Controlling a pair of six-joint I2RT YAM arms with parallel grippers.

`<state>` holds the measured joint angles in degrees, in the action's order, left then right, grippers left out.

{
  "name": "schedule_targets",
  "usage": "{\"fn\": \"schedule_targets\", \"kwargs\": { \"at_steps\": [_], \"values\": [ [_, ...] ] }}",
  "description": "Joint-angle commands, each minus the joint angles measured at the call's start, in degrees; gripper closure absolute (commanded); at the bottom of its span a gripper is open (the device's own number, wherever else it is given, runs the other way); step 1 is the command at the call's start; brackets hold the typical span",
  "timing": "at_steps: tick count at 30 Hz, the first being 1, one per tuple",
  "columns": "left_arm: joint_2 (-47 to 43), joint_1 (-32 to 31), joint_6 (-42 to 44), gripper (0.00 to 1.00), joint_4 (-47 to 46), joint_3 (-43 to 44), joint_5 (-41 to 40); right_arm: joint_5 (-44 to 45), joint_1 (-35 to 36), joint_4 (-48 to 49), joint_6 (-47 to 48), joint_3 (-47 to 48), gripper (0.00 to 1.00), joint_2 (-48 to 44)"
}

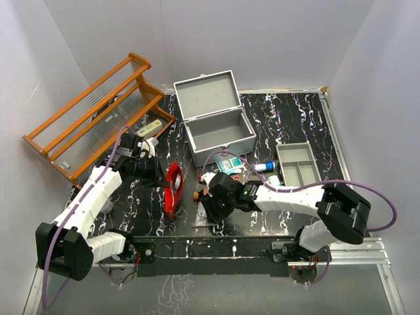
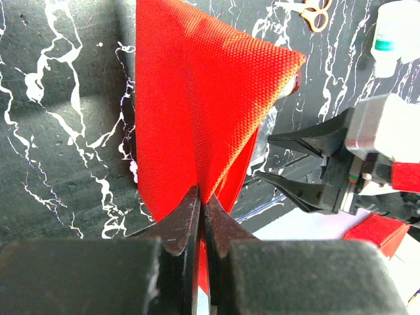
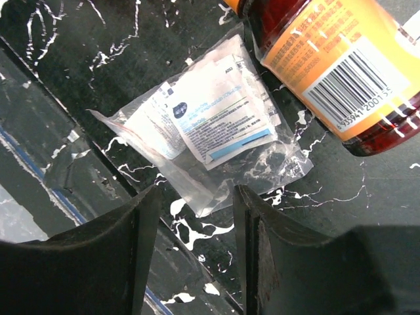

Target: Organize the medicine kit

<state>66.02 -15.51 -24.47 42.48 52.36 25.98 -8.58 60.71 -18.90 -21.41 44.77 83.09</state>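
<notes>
**Top:** kit (image 1: 223, 148) stands open at the rear of the tabletop (image 1: 289, 118), apparently empty. Supplies lie loose before it, so sorting looks barely begun.
**Left wrist:** left pincer (image 2: 200, 197) clamped on red pouch (image 2: 197, 98).
**Right wrist:** right pincer (image 3: 197, 197) part-open, empty, straddling a packet's (image 3: 210, 125) corner.

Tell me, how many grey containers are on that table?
2: the open metal box at the back centre, and the shallow divided tray nearer, on the right. I see no others.
</notes>
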Motion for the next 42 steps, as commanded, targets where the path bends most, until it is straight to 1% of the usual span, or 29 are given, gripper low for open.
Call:
{"fn": "schedule_targets", "kwargs": {
  "at_steps": [1, 3, 5, 7, 8, 16, 20, 22, 25, 30, 31, 33, 36, 38, 42],
  "values": [
    [-1.42, -0.17, -0.47, 1.0, -0.4, -0.99, 1.53, -0.6, 0.27, 3.83, 0.68, 1.72, 0.56, 1.61],
    [-1.35, -0.18, -0.49, 1.0, -0.39, -1.03, 1.47, -0.34, 0.27, 4.31, 0.29, 1.72, 0.63, 2.12],
    [-1.31, -0.14, -0.61, 1.0, -0.46, -1.03, 1.45, 0.71, 0.28, 4.71, -0.95, 1.4, 0.78, 1.83],
    [-1.35, -0.14, -0.71, 1.0, -0.91, -1.18, 1.57, 1.92, 0.24, 5.79, -3.04, 0.62, 0.96, 0.8],
    [-1.28, -0.14, -0.76, 1.0, -1.48, -1.25, 1.47, 3.47, 0.24, 7.67, -6.57, -1.51, 1.0, -1.92],
    [-1.06, -0.16, -0.67, 1.0, -2.27, -0.88, 0.61, 9.33, 0.21, 13.61, -22.58, -11.25, 1.0, -11.95],
    [-1.41, -0.19, -0.93, 1.0, -2.82, -1.83, 0.73, 14.18, 0.2, 15.91, -31.35, -15.74, 1.0, -16.1],
    [-1.34, -0.21, -0.89, 1.0, -2.76, -1.95, 0.83, 16.94, 0.04, 14.15, -34.89, -16.43, 1.0, -16.38],
    [-1.2, -0.2, -0.78, 1.0, -2.81, -1.99, 0.73, 21.45, -0.14, 8.36, -38.89, -14.74, 1.0, -14.68],
    [-0.94, -0.22, -1.1, 1.0, -3.23, -1.95, 0.83, 22.98, -0.15, 0.78, -39.05, -9.21, 1.0, -9.55],
    [-0.97, -0.15, -1.19, 1.0, -3.34, -1.94, 0.83, 22.83, -0.17, -0.26, -38.16, -7.93, 0.91, -8.81],
    [-0.89, -0.18, -1.2, 1.0, -3.24, -1.84, 0.6, 22.33, -0.15, -1.79, -35.45, -5.46, 0.76, -8.38],
    [-0.95, -0.14, -1.35, 1.0, -3.05, -1.58, -0.22, 22.25, -0.18, -2.36, -30.2, -3.44, 0.61, -9.65],
    [-1.25, -0.18, -1.6, 1.0, -3.02, -1.3, -0.98, 22.02, -0.16, -2.22, -25.17, -2.19, 0.54, -10.66],
    [-2.01, -0.19, -2.06, 1.0, -3.66, -0.88, -2.12, 21.92, -0.21, -4.21, -18.5, 0.74, 0.47, -9.77]
  ]
}}
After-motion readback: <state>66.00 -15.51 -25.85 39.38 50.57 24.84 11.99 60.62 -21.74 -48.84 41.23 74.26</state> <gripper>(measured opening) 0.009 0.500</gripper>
